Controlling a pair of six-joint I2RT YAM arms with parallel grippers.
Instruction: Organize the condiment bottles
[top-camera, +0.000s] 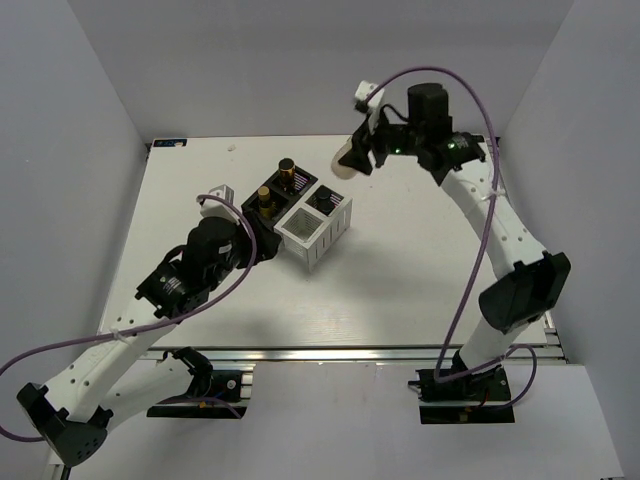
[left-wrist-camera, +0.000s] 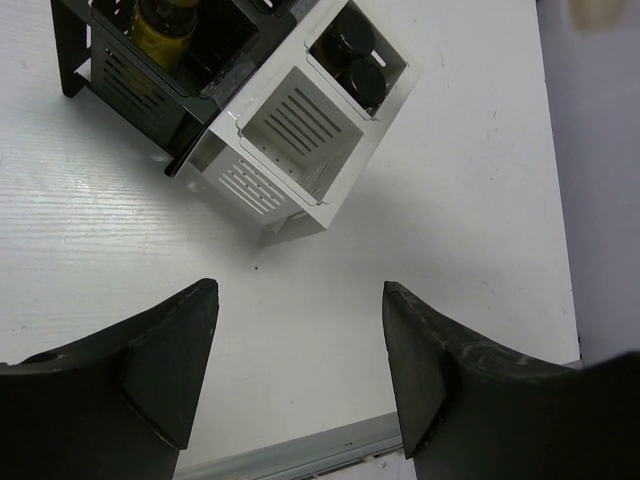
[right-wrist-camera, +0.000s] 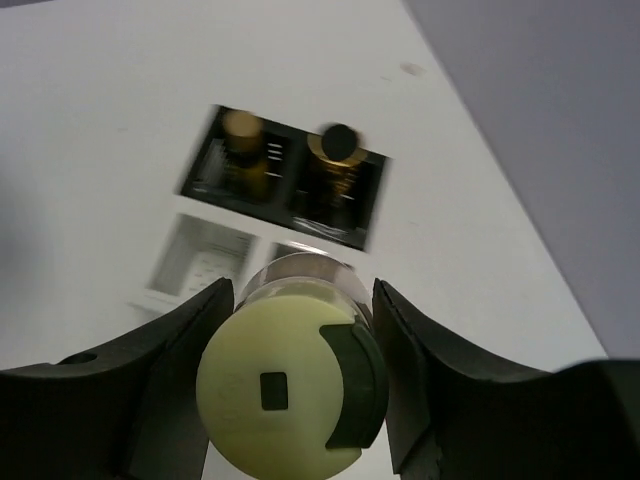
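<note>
The right gripper (right-wrist-camera: 300, 296) is clamped on the cream-white jar (right-wrist-camera: 290, 385) and holds it in the air near the far edge of the counter. I judge the jar rigid, smooth and light, so it can slip; grip across its round sides. The left gripper (left-wrist-camera: 300, 300) is apart and holds nothing, toward the counter's middle

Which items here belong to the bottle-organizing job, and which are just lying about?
Job: cream jar in right gripper; yellow bottle; amber bottle; black-capped pair.
Other: black box, white box, which are holders only.
</note>
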